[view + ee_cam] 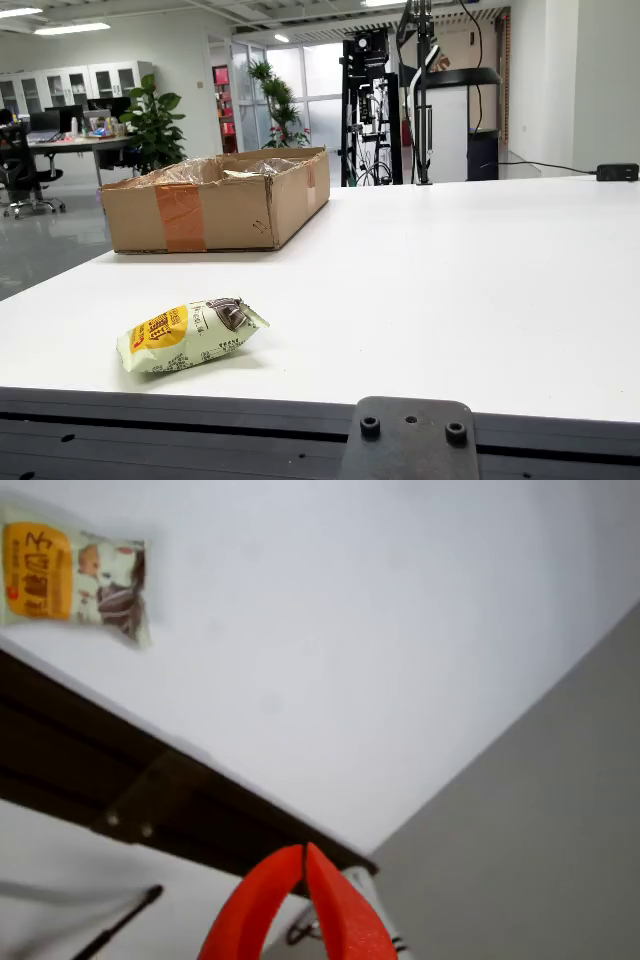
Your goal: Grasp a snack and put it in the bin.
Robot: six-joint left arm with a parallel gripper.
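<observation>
Seen from the room, a single snack packet [188, 335] lies flat on the white surface [470, 290], close to its near edge in the fixed view and well apart from the cardboard bin [215, 200] that stands farther back and to the left. The red end effector [303, 865] appears only in the gripper-mounted view, its two fingers [255, 905] meeting at the tips, closed on nothing, and hanging beyond the dark edge rail, off the surface altogether. From that view the packet [75, 575] sits at the upper left, well away from the tips.

Step in hand, by judgement: the approach, with the grasp not yet begun. Doing it well would mean spreading the fingers before the descent, centring them over the middle of the packet, and closing across its narrow width, not its length, so that the soft film bunches evenly and does not slide out. Pressing too low risks scraping the surface; gripping only a crimped end risks the packet swinging or slipping on the way to the bin.

Packet: a pale green pillow pouch, plump with air, bearing an orange-yellow label panel at one end and a dark brown printed picture toward the other, with crimped seals at both ends. Its glossy skin looks slippery and light.
</observation>
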